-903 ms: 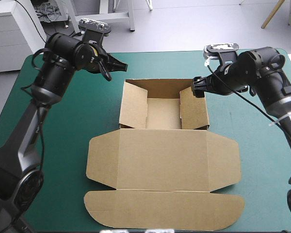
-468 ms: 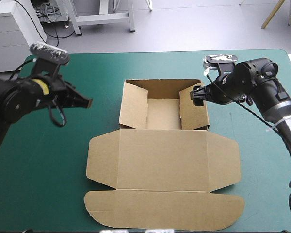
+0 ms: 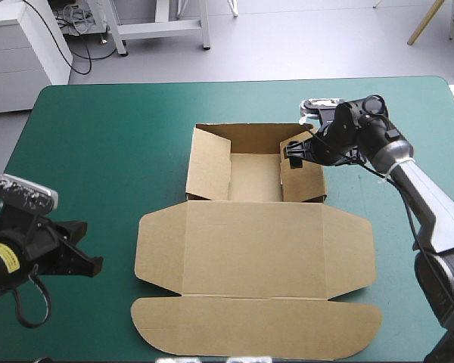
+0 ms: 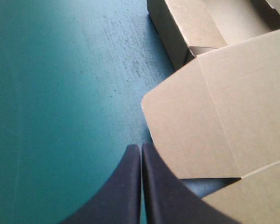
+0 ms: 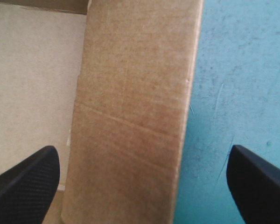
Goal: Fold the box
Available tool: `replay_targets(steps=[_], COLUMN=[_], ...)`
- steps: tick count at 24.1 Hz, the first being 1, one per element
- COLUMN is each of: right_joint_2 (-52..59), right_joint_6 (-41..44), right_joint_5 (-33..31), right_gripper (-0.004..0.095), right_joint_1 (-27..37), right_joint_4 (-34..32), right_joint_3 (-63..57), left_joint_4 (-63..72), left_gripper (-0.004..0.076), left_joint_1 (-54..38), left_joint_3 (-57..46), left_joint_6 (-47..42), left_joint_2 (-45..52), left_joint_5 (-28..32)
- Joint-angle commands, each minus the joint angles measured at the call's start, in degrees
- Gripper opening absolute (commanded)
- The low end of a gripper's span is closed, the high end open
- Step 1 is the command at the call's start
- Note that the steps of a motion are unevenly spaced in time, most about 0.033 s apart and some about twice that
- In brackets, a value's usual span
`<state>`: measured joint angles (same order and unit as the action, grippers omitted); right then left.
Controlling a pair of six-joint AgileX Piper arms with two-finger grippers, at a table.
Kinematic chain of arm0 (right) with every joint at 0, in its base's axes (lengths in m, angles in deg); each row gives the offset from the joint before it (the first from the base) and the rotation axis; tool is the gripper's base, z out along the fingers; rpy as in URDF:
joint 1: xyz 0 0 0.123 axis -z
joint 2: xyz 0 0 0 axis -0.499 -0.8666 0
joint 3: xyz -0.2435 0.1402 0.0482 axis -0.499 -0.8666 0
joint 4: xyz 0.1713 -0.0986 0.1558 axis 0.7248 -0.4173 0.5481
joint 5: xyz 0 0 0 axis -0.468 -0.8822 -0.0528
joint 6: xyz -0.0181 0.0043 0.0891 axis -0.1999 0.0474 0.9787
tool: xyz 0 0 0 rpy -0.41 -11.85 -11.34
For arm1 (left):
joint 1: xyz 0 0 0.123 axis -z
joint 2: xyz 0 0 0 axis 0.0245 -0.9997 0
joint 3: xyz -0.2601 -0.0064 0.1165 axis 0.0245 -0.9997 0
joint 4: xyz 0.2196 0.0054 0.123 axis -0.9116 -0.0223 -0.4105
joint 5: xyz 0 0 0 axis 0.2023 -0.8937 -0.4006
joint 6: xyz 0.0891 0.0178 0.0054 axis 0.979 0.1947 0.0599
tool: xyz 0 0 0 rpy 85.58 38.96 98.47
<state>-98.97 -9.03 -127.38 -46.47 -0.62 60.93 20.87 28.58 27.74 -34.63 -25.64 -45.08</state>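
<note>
The left gripper (image 3: 87,265), pinched together, had retreated from eleven to eight o'clock of the mid-table box (image 3: 253,249). The right gripper (image 3: 293,151), spread wide, had edged astride its three-o'clock wall (image 5: 130,116), probably to grip it.

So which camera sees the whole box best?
The high view: the whole box shows there, tray walls up and lid flat. The left wrist view catches only a lid corner and one tray wall; the right wrist view only one wall.
</note>
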Motion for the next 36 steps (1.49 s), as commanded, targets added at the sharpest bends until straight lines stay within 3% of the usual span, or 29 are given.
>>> replay_targets(steps=[1, 9, 12, 15, 18, 19, 26, 30, 36], right_joint_2=[-0.3, -3.6, -3.6, -3.7, -3.8, -3.8, 0.5, 4.7, 3.9], right_joint_6=[0.1, 0.0, 0.0, 0.0, -0.5, -0.6, -3.8, -4.7, -6.2], right_joint_5=[2.3, 2.0, 1.8, 0.7, 0.0, 0.0, -1.2, -4.1, -1.2], right_gripper=[0.0877, 0.0874, 0.0800, 0.0548, 0.0081, 0.0005, -0.0019, -0.0019, -0.0019], right_joint_1=[0.4, 0.4, 0.4, 0.4, 0.4, 0.4, 3.6, 15.7, 30.7], right_joint_4=[-0.4, 0.2, 0.2, 0.2, -0.3, -0.6, -1.4, -3.4, -12.4], right_joint_3=[1.3, 1.4, 1.4, 1.4, 1.4, 1.5, 8.2, 14.0, 13.9], left_joint_4=[2.7, 5.2, 5.2, 5.2, 5.2, 5.2, 4.6, 4.2, 3.9], left_gripper=[-0.0010, -0.0010, -0.0010, -0.0010, -0.0010, -0.0010, -0.0010, -0.0010, -0.0010], left_joint_1=[0.0, 0.0, 0.0, 0.0, 0.0, 0.0, 0.0, 0.0, 0.0], left_joint_3=[-2.9, -7.5, -7.5, -7.5, -7.5, -7.5, -7.5, -7.5, -7.5], left_joint_6=[-0.3, -0.3, -0.3, -0.3, -0.3, -0.3, -0.3, -0.3, 0.5], left_joint_2=[4.3, 9.2, 9.5, 9.5, 9.5, 9.5, 9.5, 9.5, 9.5], left_joint_5=[4.9, 5.3, 5.0, 5.0, 5.0, 5.0, 3.5, -2.7, -2.8])
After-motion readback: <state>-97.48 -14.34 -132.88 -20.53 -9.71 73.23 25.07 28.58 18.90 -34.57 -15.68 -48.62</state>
